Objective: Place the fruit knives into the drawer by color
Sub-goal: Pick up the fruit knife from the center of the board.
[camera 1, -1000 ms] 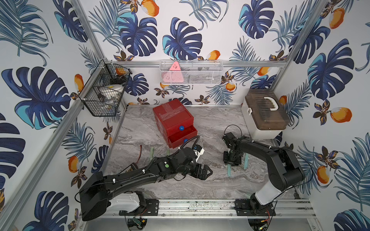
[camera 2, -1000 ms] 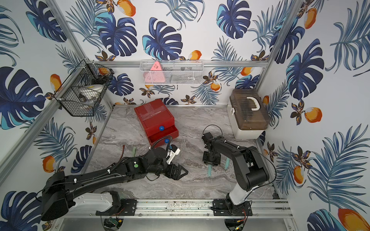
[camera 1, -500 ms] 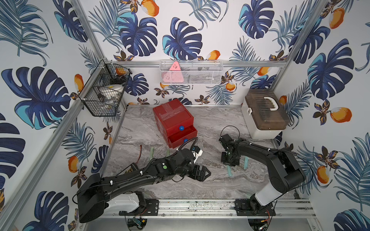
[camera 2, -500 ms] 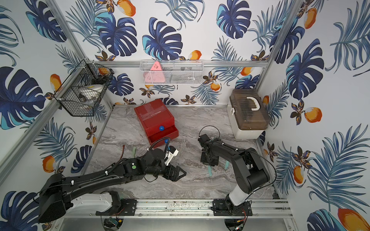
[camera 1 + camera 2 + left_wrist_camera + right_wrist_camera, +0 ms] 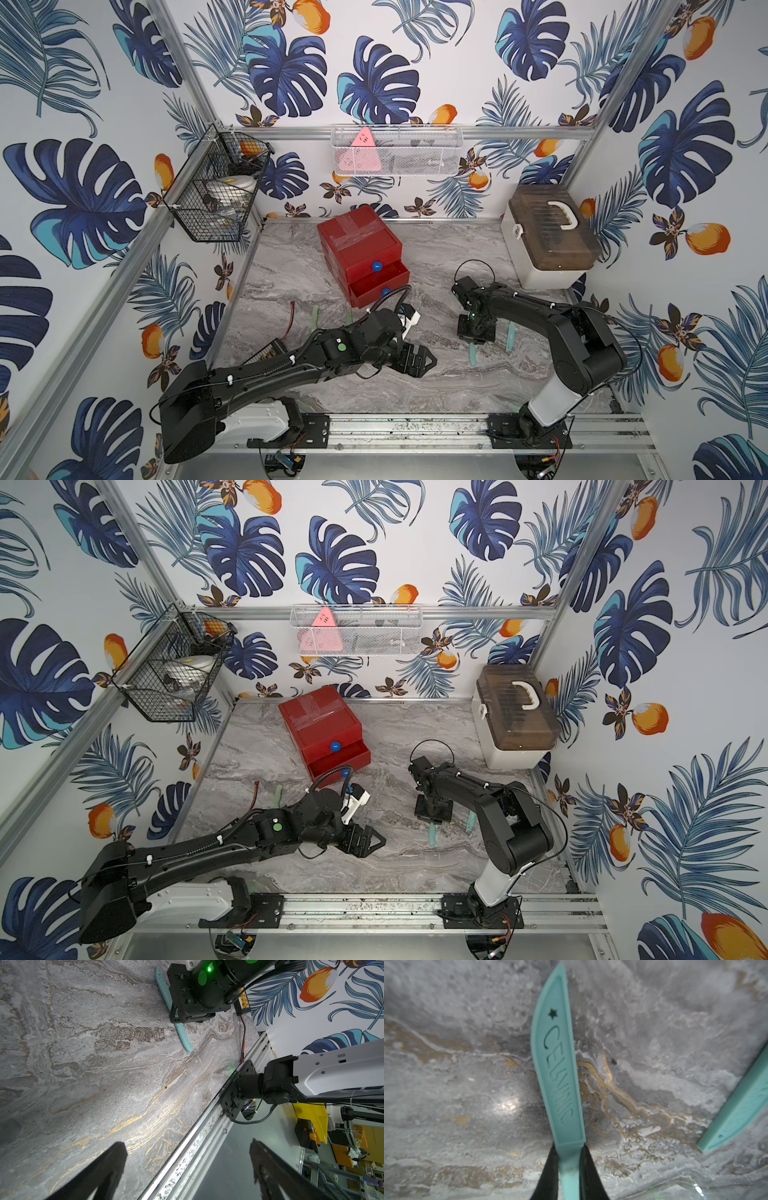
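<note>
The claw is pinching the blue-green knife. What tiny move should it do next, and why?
Probably lift it slightly. The right gripper pinches the teal knife, which lies flat on the table, and the red chest has a drawer pulled open.

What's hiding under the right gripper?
A teal knife, its handle pinched by the right gripper. In both top views only its end peeks out; the rest is covered.

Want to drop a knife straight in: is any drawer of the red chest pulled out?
Open: a lower drawer of the red chest juts forward in both top views, its inside showing below the shut top drawer.
</note>
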Robot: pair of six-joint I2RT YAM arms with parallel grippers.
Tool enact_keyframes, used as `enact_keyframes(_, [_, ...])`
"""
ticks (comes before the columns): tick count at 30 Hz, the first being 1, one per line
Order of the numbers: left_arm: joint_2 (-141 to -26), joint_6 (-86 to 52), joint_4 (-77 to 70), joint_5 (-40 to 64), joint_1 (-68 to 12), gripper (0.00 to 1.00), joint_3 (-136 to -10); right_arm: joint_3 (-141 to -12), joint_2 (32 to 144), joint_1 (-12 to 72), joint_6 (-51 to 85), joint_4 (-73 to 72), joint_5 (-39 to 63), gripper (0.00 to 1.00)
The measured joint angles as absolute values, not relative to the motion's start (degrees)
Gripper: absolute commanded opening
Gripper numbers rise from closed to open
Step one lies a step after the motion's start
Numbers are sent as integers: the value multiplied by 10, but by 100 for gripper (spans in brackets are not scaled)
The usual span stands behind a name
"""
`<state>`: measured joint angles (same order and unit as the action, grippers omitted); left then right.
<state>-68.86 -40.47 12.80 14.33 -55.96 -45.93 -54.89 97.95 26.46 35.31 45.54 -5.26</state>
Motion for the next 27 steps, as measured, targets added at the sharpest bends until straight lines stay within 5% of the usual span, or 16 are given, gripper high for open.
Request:
enact_keyframes(20, [-698, -388, 144, 148, -538, 99, -480, -597, 982, 264, 349, 466, -17, 0])
enact_keyframes(27, [-706, -388, 143, 154, -529, 99, -480, -611, 997, 264, 338, 466, -9, 22])
